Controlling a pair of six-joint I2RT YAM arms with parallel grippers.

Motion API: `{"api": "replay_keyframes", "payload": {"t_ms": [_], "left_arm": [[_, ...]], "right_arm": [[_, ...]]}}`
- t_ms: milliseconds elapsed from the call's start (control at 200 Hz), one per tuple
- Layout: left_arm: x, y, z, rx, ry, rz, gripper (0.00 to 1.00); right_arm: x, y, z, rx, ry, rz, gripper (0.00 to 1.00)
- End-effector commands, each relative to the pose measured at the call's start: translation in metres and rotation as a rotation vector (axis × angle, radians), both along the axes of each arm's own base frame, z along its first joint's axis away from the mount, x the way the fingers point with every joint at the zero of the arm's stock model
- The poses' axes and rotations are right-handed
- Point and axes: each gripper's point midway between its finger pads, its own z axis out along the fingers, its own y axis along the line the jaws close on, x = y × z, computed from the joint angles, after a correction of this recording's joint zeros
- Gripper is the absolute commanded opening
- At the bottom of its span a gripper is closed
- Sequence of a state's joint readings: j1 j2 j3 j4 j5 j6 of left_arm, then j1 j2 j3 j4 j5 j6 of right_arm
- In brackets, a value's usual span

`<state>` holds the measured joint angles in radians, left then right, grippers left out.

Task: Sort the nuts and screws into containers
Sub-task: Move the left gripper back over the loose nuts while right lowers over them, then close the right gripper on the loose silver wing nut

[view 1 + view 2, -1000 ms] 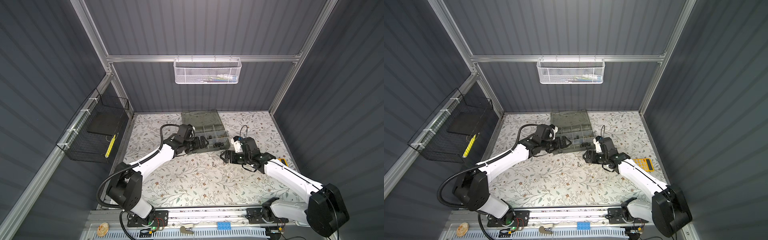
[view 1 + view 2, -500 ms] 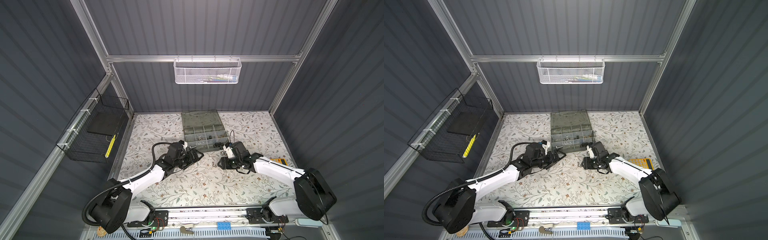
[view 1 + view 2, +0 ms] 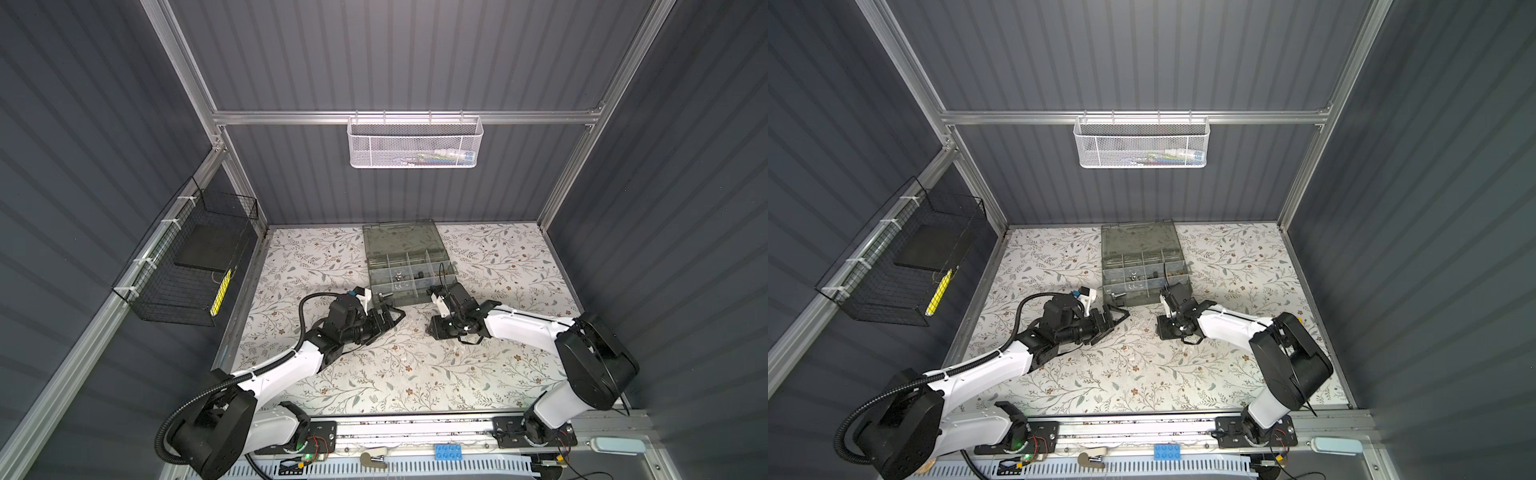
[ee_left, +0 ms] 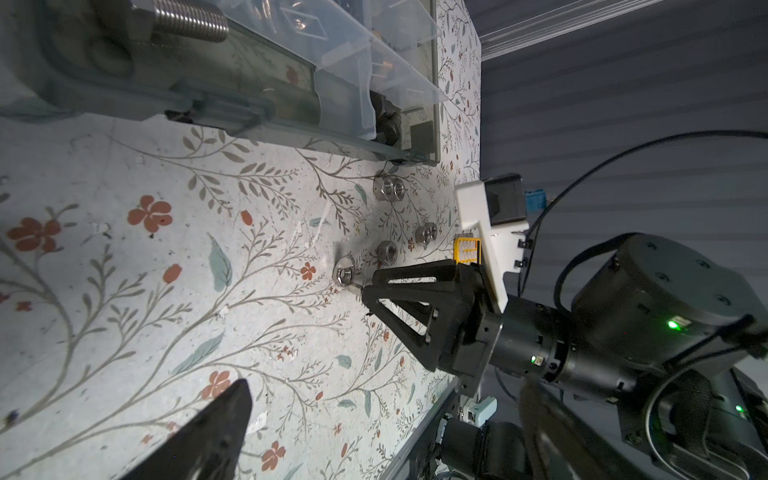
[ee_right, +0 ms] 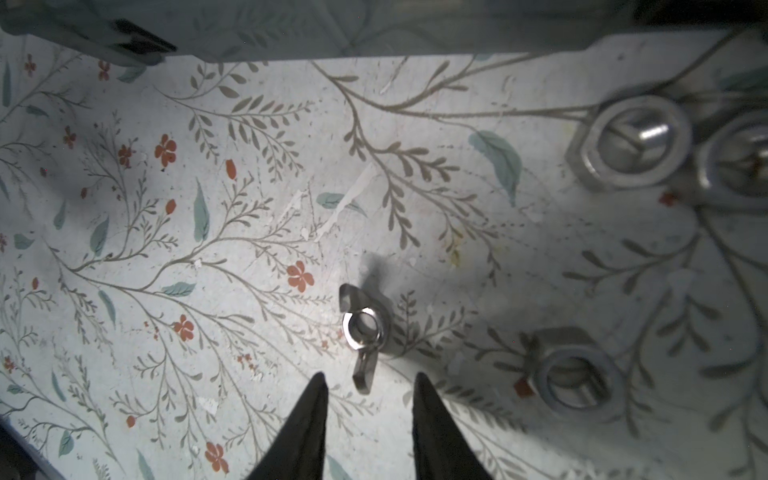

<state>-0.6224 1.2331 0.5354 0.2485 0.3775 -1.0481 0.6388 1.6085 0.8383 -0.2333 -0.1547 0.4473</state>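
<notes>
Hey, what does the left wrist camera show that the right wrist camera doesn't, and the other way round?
Only the left wrist view: the organiser case compartments, a large threaded bolt in one, and the right gripper from the side. Only the right wrist view: one wing of the wing nut between the fingertips, clear of both. Both: that wing nut, loose hex nuts and the floral table.

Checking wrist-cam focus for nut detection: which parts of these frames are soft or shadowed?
Right wrist view: wing nut sharp with a dark shadow, hex nuts blurred. Left wrist view: bolt in the case soft, loose nuts crisp. Both top views: evenly lit, sharp.
</notes>
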Motion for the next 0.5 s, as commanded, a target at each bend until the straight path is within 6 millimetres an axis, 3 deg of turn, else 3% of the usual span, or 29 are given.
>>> {"api": "replay_keyframes", "payload": {"t_ms": [0,490], "left_arm": [[-0.002,-0.003,0.002,-0.001,-0.008,-0.027,1.00],[-0.002,-0.001,0.003,0.009,-0.009,-0.020,1.00]], "right_arm": [[0.004,0.002,-0.001,-0.027,-0.010,0.008,0.32],[0.001,0.009,-0.013,-0.069,0.012,0.038,0.22]]}}
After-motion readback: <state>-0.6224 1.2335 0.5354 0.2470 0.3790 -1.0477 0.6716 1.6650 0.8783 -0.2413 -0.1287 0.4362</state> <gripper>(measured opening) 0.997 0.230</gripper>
